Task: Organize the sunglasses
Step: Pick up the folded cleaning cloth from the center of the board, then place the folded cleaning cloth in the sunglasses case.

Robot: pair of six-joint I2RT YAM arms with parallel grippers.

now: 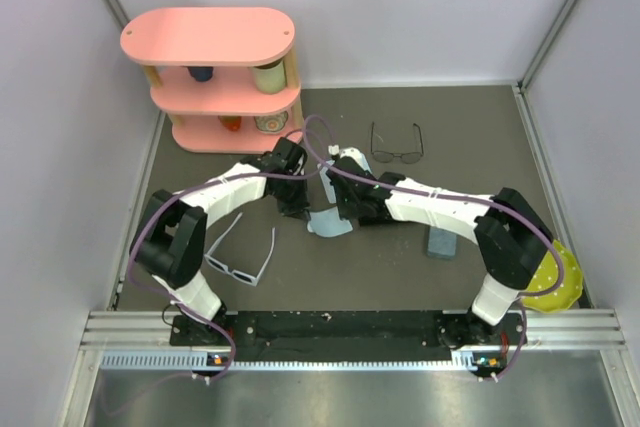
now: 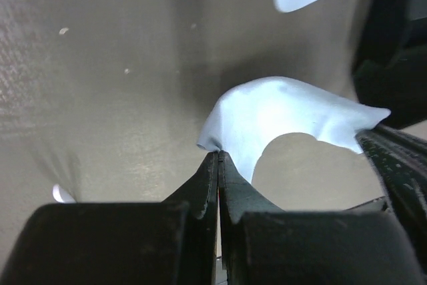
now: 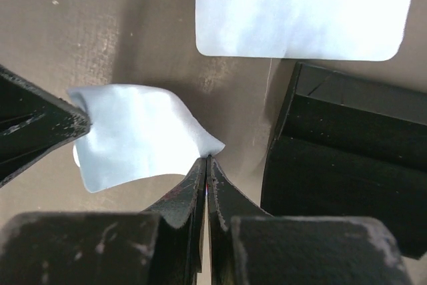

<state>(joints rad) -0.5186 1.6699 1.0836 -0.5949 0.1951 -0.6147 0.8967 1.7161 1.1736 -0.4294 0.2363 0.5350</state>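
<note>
Sunglasses first: nearest to us, the white sunglasses [image 1: 238, 272] lie on the dark table [image 1: 330, 287] at the front left, temples unfolded, just beside the left arm's elbow and well apart from both grippers. At the front right we see a yellow-green bowl [image 1: 560, 282], half hidden behind the right arm; we cannot tell what is in it. A little farther in, a grey-blue case [image 1: 440, 243] lies just in front of the right forearm, and we cannot tell from above whether anything is in it. At the middle of the table the two arms meet over a light blue cloth [image 1: 328, 224]. The left gripper [image 2: 219, 158] has its jaws pressed together on one corner of it, and the right gripper [image 3: 208, 161] pinches the opposite corner the same way, so the cloth hangs lifted between them with its middle sagging. In the right wrist view a black case [image 3: 347, 158] sits just beside that gripper, its inside not visible to us, and a second cloth [image 3: 300, 11] lies flat beyond it. Farther back, the wire-frame sunglasses [image 1: 385, 156] rest on the table, temples open, apart from the arms. At the far left corner stands a pink shelf [image 1: 210, 37]: its middle tier holds a dark blue cup [image 1: 201, 74] and a pale green cup [image 1: 267, 77], and its lowest tier holds an orange item [image 1: 230, 123] and a patterned bowl [image 1: 271, 123].
</note>
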